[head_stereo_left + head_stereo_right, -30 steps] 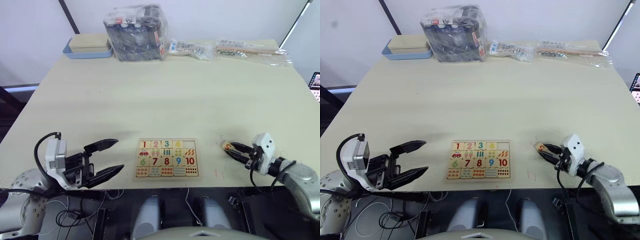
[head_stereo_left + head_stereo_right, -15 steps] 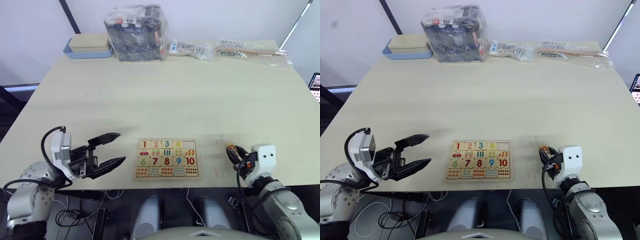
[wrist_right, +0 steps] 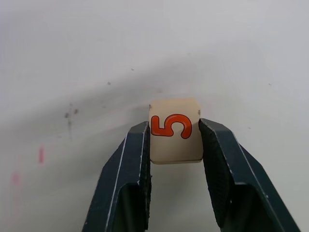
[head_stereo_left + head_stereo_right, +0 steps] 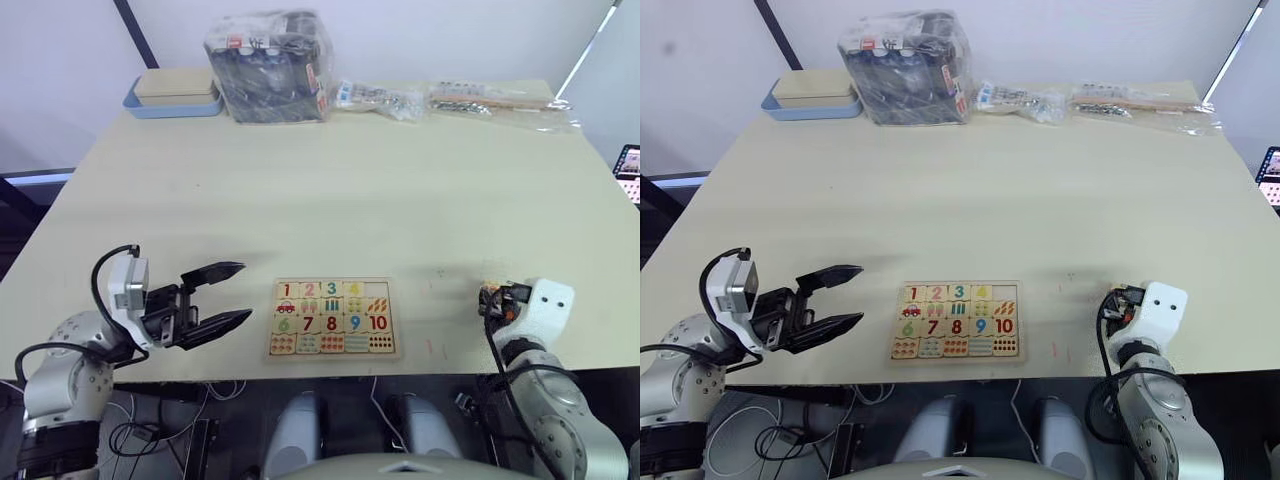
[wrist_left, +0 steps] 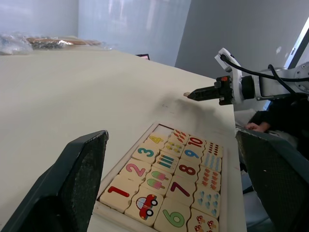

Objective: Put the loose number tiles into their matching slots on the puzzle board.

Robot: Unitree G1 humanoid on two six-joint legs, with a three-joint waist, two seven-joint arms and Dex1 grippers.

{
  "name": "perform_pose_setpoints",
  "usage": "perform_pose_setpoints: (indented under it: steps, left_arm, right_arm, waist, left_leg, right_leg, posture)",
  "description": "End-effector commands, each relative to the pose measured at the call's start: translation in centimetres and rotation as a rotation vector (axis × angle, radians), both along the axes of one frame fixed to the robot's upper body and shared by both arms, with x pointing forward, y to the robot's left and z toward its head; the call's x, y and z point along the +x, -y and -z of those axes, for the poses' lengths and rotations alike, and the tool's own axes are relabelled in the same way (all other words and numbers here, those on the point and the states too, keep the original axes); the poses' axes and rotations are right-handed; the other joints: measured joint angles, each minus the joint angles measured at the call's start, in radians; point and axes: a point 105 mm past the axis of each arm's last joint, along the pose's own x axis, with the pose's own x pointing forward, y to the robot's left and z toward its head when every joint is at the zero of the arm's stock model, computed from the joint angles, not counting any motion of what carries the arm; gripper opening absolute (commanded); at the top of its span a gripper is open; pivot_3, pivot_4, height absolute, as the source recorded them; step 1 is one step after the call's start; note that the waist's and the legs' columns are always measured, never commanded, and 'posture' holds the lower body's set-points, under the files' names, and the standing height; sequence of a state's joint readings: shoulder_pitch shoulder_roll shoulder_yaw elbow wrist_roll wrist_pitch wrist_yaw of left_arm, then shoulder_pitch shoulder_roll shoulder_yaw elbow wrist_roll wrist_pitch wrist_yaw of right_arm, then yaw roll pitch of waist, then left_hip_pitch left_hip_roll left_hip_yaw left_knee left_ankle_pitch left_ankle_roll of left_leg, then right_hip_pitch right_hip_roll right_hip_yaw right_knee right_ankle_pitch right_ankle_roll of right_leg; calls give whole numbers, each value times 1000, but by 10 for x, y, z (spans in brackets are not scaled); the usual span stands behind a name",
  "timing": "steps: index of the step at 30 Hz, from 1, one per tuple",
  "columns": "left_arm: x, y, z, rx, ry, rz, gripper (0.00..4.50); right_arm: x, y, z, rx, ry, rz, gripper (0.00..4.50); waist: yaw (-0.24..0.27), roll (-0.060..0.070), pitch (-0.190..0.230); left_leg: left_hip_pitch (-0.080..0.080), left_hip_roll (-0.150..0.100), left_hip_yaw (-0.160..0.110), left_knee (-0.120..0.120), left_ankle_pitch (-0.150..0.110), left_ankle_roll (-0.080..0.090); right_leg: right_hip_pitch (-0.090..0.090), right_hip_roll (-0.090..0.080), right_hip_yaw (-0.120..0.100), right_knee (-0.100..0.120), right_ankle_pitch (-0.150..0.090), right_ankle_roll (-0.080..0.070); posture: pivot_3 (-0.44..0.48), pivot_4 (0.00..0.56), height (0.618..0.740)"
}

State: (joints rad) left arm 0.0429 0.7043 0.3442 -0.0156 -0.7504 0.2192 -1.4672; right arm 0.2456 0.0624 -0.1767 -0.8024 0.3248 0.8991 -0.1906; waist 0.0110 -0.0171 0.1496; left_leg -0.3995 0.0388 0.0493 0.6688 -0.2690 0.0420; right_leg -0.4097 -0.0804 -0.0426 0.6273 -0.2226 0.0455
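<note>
Right pincer (image 3: 175, 140) is clamped on the small square pale wooden tile printed with an orange 5 (image 3: 175, 130), one black finger pressed to each side edge so the digit faces up and stays readable; gripping by the edges leaves the underside free to drop flat into a recess. It holds the tile above the pale wooden table (image 4: 330, 190), off to the right of the flat rectangular pale wooden puzzle board with coloured numbers and a raised rim (image 4: 332, 318), well apart from it. On the board, digits 1 to 4 sit in the top row and 6 to 10 lower down, and the far corner slot beside the 4 looks bare in the left wrist view, so that is probably where the 5 belongs; the job seems nearly finished. Left pincer (image 4: 222, 296) hovers just left of the board with its fingers spread and nothing between them, likely kept clear so the other arm can reach across. Bagged items (image 4: 270, 66) and a blue tray (image 4: 176, 97) lie along the far edge, out of the way.
</note>
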Motion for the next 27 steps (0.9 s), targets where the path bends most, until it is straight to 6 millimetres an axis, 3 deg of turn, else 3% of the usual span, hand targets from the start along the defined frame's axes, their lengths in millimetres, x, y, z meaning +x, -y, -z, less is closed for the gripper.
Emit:
perform_pose_setpoints:
  steps: [1,11,16,27]
  left_arm:
    - [-2,-3,-7,13,21,16,4500]
    - [-3,-5,-7,28,16,20,4500]
    - [-4,-5,-8,33,10,26,4500]
    - [-7,-4,-11,44,0,30,4500]
  right_arm:
    - [-1,0,-17,28,38,61,952]
    - [3,0,-22,82,19,115,952]
    - [6,2,-14,176,-46,194,952]
    - [20,-9,-11,216,-92,184,952]
  waist:
    - [-1,0,0]
    - [-7,0,0]
    - [-15,0,0]
    - [-27,1,1]
  left_leg:
    - [0,0,0,0,0,0]
    - [0,0,0,0,0,0]
    - [0,0,0,0,0,0]
    - [0,0,0,-1,0,0]
  right_leg:
    - [0,0,0,0,0,0]
    - [0,0,0,0,0,0]
    - [0,0,0,0,0,0]
    - [-1,0,1,0,0,0]
  posture:
    - [0,150,740]
    - [0,150,740]
    - [0,150,740]
    - [0,150,740]
